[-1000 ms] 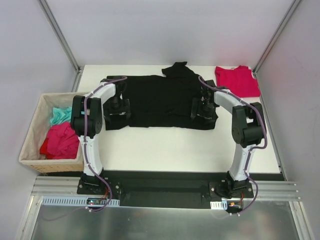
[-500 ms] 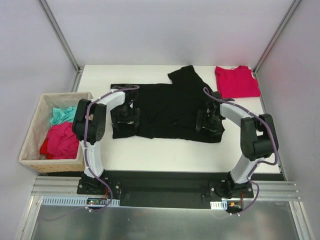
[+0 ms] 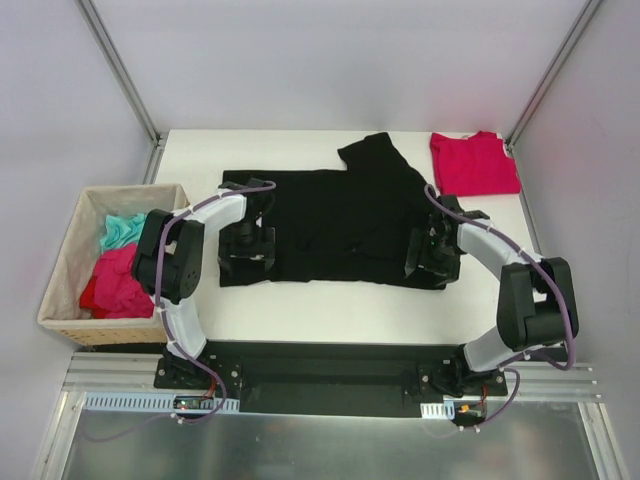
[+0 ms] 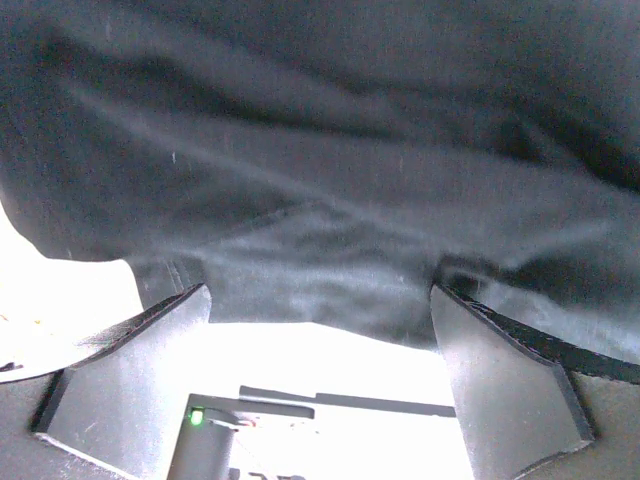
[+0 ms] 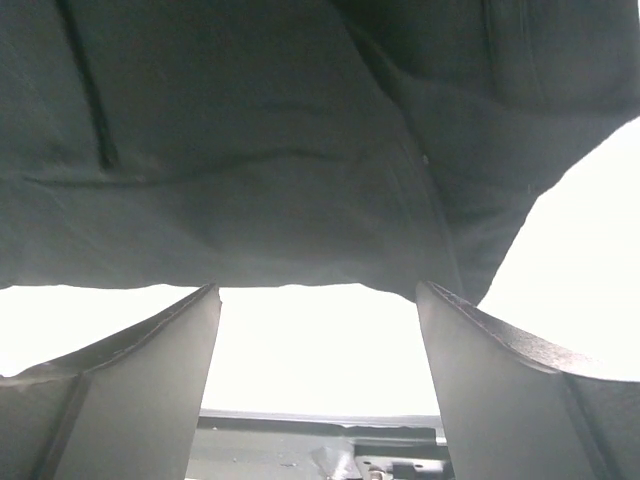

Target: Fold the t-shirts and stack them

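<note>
Over the last second both arms have pulled back toward their bases, and the black t-shirt (image 3: 340, 215) has come with them. It now lies spread across the middle of the tabletop (image 3: 330, 310), nearer the front edge and flatter than before. 1 part still sticks out at the back right, toward the crimson-red t-shirt (image 3: 473, 162), which sits unmoved in the far right corner.

The left tool (image 3: 247, 258) rests at the shirt's near left corner and the right tool (image 3: 433, 262) at its near right corner. In both wrist views the fingers stand wide apart, with the dark hem running across the gap and nothing pinched.

The drag-and-flatten step looks finished and no fold has been made yet. The jutting part probably needs tucking in first. Stacking with the red shirt still lies ahead.
</note>
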Controlling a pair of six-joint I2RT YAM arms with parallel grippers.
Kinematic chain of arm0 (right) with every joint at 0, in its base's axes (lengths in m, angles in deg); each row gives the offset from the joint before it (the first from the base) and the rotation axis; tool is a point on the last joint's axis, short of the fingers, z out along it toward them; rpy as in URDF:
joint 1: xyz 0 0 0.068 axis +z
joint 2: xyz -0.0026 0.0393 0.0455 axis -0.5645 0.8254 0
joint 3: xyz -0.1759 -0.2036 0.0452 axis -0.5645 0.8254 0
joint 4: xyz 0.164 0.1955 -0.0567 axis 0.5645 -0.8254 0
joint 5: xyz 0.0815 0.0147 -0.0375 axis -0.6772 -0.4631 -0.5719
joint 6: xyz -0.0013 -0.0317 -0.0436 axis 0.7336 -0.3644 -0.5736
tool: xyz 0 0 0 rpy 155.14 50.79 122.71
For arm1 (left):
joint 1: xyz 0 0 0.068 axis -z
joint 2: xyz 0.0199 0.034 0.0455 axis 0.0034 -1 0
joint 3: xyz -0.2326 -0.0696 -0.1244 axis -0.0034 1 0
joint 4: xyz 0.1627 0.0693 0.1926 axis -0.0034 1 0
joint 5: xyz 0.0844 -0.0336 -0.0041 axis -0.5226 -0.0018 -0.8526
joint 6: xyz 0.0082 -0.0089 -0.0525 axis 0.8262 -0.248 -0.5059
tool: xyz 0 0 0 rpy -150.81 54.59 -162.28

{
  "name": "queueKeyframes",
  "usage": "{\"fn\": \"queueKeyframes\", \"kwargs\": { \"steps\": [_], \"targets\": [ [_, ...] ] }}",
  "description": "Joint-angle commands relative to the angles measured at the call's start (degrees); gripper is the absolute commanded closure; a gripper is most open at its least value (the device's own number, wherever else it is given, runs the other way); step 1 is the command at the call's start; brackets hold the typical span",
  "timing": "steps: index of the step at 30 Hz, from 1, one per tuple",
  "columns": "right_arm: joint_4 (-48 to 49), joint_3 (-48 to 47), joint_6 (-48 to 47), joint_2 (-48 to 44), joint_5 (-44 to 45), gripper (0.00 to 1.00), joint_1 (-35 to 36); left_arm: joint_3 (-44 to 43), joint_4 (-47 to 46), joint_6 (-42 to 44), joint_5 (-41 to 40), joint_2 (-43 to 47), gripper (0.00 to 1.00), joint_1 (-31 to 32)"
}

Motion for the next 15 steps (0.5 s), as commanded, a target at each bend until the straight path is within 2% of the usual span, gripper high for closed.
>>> {"fn": "queueKeyframes", "kwargs": {
  "steps": [1,6,11,15],
  "targets": [
    [-1.8,3.7,0.5,-3.7,1.1,0.17,-0.4,2.7,1.7,-3.1,-0.2,4.8,0.07,0.7],
    [-1.7,2.0,0.8,-4.8,-0.6,0.17,-0.2,2.8,1.4,-3.2,-1.3,5.0,0.07,1.0],
    [-8.0,-11.8,-0.3,-4.7,3.0,0.17,2.4,0.8,2.4,-3.4,-2.7,7.8,0.07,1.0],
    [-10.5,-21.0,-0.8,-3.5,6.7,0.17,7.3,-1.9,4.0,-3.6,-4.6,9.8,0.07,1.0]
  ]
}}
